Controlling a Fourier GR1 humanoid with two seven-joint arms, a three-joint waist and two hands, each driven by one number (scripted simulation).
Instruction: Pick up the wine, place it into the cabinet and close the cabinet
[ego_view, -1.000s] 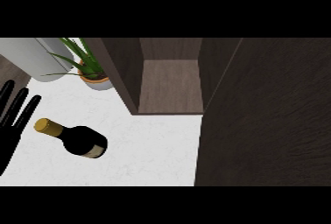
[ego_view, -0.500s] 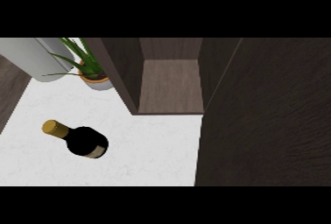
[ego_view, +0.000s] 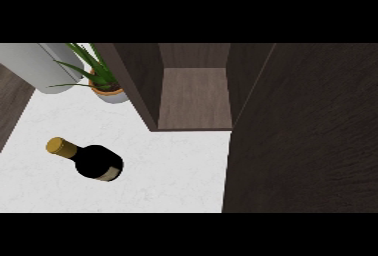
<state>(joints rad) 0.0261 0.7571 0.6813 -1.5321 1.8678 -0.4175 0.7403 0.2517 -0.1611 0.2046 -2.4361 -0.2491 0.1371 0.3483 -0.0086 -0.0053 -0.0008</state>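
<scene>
A white, faintly marbled surface (ego_view: 170, 175) fills the lower left of the head view, with a strip of dark wood floor (ego_view: 13, 100) beyond its edge at nine o'clock. No hand or forearm shows anywhere in the view, so the state of either hand cannot be told, and the bottle's place relative to a hand cannot be given.

At eleven o'clock a pale grey cylinder (ego_view: 40, 65) stands at the surface's far corner. Just beside it, toward twelve, sits a small green spiky plant in a terracotta-rimmed grey pot (ego_view: 107, 90).

The dark glass wine bottle with a gold cap (ego_view: 90, 160) is at about eight o'clock on the surface, well apart from everything else.

At twelve o'clock the dark brown wooden cabinet (ego_view: 140, 80) stands open, its grey-brown shelf (ego_view: 196, 97) bare. Its wide dark door (ego_view: 310, 135) covers the right side from one to five o'clock.
</scene>
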